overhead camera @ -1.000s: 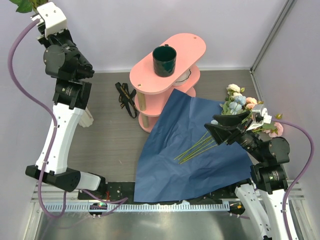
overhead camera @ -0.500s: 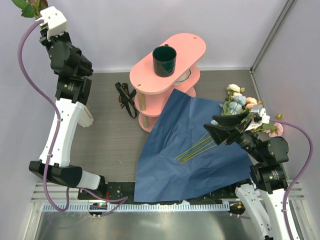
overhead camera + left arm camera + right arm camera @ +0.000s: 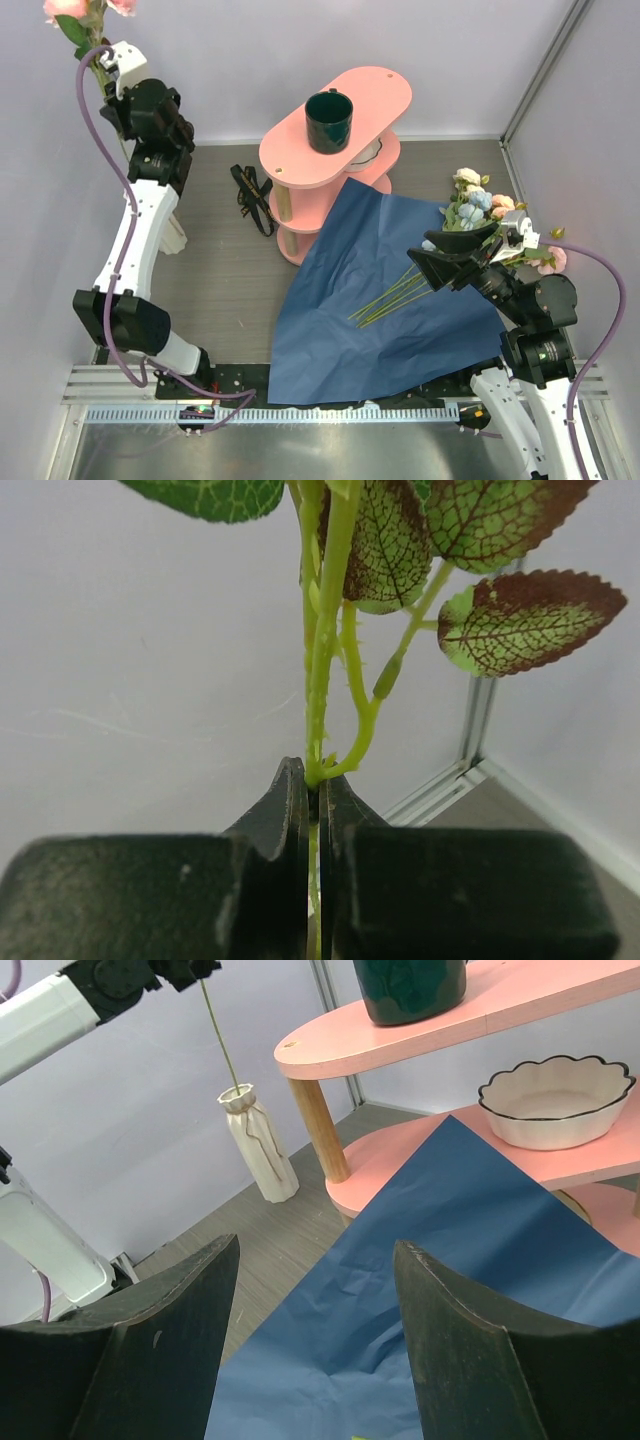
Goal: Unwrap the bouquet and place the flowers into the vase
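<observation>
One rose stem [image 3: 322, 670], thorny green with red-veined leaves [image 3: 525, 620] and pink blooms [image 3: 68, 8] at its top, is clamped in the left claw [image 3: 315, 790], whose jaws are pressed together on it. Straight below that claw, the stem's bare end reaches the mouth of the ribbed cream vase [image 3: 258, 1150], which stands upright. The other flowers [image 3: 480, 205] lie on the blue wrapping paper [image 3: 480, 1220] beneath and beside the right claw [image 3: 315, 1250], whose jaws stand wide apart with nothing between them. Ahead of it stands a pink shelf [image 3: 520, 990] bearing a dark mug [image 3: 405, 985] and a scalloped bowl [image 3: 555, 1100]. The table [image 3: 220, 270] is grey wood-grain, and the walls [image 3: 300, 50] are pale.
</observation>
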Controlling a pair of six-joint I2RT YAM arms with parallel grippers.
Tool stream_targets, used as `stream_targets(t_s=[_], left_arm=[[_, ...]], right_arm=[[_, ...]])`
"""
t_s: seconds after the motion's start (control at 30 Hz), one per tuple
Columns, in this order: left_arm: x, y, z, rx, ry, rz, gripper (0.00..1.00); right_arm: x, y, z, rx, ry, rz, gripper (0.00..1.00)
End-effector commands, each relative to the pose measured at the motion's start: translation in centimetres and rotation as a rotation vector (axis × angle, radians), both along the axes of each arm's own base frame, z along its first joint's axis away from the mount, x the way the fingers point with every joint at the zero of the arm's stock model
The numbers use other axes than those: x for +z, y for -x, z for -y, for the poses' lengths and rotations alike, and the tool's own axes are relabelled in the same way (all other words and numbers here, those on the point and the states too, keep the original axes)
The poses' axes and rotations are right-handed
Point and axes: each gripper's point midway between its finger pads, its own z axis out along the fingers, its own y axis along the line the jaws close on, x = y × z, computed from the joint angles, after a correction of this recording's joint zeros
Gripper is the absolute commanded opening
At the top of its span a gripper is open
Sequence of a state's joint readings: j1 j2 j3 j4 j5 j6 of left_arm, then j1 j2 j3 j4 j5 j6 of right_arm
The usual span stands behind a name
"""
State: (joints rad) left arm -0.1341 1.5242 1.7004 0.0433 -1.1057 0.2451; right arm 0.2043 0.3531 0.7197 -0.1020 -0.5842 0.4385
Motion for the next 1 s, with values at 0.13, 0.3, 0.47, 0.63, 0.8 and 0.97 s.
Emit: stream_targets(t_s=[0.13,0.3,0.47,0.63,0.8,0.97], left_arm=[[-5.7,0.3,-3.6,0.113,0.100,-0.043,0.00],[-9.1,-0.5,-4.3,0.111,0.156,-0.077,0.00],[-10.8,-0.4,-6.3,0.149,0.183,-0.098,0.01],[-12.3,-0.9,-6.4,0.151,0.191,-0.135,0.03],[-13.1,-0.9,-6.5,0.157,0.196,-0.154,0.08],[-12.9,-0.8,-6.3,0.146,0.209,-0.140,0.27]], right_arm=[[0.5,0.1,0.1,-0.010,0.003,0.038,0.69],[0.4,0.0,0.1,-0.009,0.004,0.035,0.69],[0.2,-0.1,0.0,-0.008,0.004,0.026,0.69],[0.2,-0.1,0.0,-0.004,0.001,0.030,0.69],[0.1,-0.2,-0.1,-0.004,0.001,0.026,0.69],[0.2,-0.2,-0.1,-0.004,-0.001,0.028,0.69]])
